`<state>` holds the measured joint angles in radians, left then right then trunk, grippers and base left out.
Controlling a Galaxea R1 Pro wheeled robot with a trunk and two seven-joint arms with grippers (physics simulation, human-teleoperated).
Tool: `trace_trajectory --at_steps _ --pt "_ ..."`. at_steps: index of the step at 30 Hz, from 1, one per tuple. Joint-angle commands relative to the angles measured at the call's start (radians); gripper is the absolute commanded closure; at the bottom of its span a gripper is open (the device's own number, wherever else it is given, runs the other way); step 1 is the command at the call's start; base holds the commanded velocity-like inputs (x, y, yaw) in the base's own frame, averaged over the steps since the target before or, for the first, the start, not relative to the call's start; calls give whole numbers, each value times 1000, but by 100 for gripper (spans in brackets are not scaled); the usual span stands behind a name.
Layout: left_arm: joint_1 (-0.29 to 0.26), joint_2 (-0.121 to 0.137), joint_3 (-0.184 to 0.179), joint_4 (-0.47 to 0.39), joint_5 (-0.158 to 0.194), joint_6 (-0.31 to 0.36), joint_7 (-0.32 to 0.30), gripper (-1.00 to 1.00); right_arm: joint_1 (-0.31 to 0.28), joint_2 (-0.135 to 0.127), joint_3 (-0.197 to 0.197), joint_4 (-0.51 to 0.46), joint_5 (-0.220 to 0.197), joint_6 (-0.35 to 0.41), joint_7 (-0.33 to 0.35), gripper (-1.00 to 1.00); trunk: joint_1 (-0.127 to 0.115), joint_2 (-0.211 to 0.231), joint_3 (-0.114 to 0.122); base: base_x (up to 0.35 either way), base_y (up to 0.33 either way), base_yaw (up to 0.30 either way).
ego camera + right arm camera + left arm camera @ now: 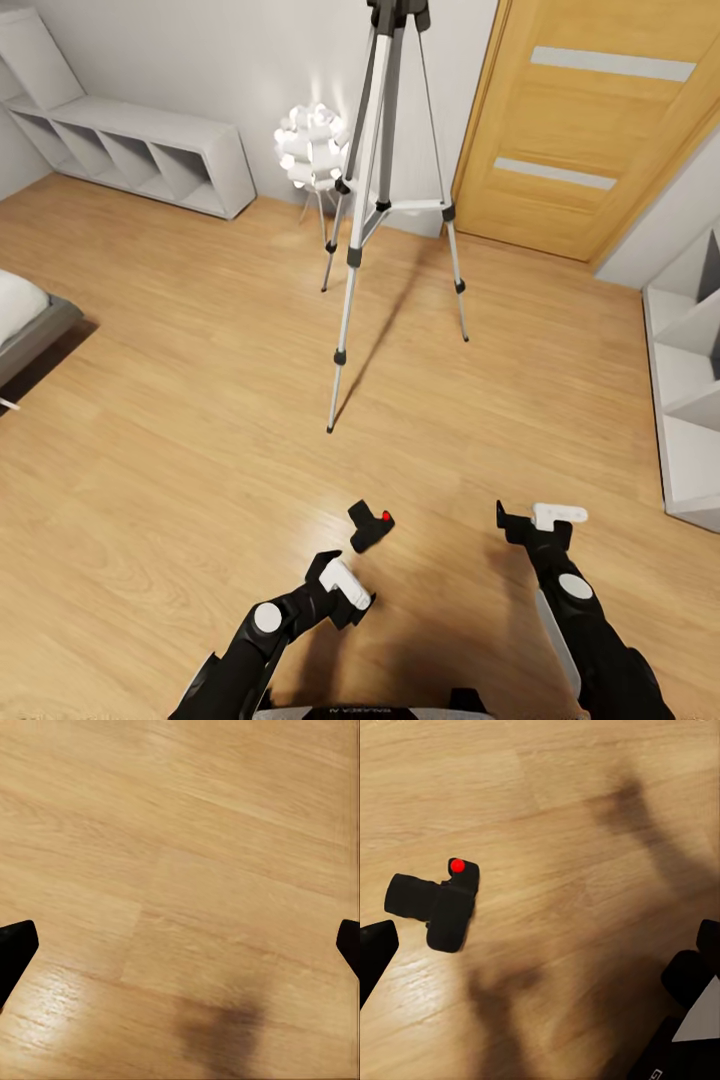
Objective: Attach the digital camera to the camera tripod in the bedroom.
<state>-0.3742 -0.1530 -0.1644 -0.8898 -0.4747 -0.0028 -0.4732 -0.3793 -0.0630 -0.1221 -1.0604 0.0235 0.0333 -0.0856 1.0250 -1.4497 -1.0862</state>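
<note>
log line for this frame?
camera: on floor, ungrasped | tripod: standing, head bare | left gripper: open, near camera | right gripper: open, over floor

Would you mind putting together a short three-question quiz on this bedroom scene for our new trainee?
1. True or false: the digital camera is already mounted on the camera tripod.
2. Which gripper is nearer the digital camera? A) left gripper B) right gripper
3. Fill in: the digital camera lies on the wooden ____.

Key:
1. False. It lies on the floor in front of the camera tripod, apart from it.
2. A. The left wrist view shows the digital camera lying close ahead of its fingers.
3. floor
</note>
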Motion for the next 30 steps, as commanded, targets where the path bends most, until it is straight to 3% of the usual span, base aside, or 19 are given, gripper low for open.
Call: trace_trajectory --at_steps 1,8,30 --pt "0 0 1 -4 -8 0 -4 -100 0 0 2 -2 4 4 -10 -100 0 0 -2 0 0 0" --pt "0 0 3 -20 -7 1 -5 -100 0 -1 4 -19 26 3 -32 -100 0 0 -13 0 0 0" --pt "0 -2 5 -23 -7 3 4 -100 0 0 2 -27 30 4 -36 -100 0 0 -41 0 0 0"
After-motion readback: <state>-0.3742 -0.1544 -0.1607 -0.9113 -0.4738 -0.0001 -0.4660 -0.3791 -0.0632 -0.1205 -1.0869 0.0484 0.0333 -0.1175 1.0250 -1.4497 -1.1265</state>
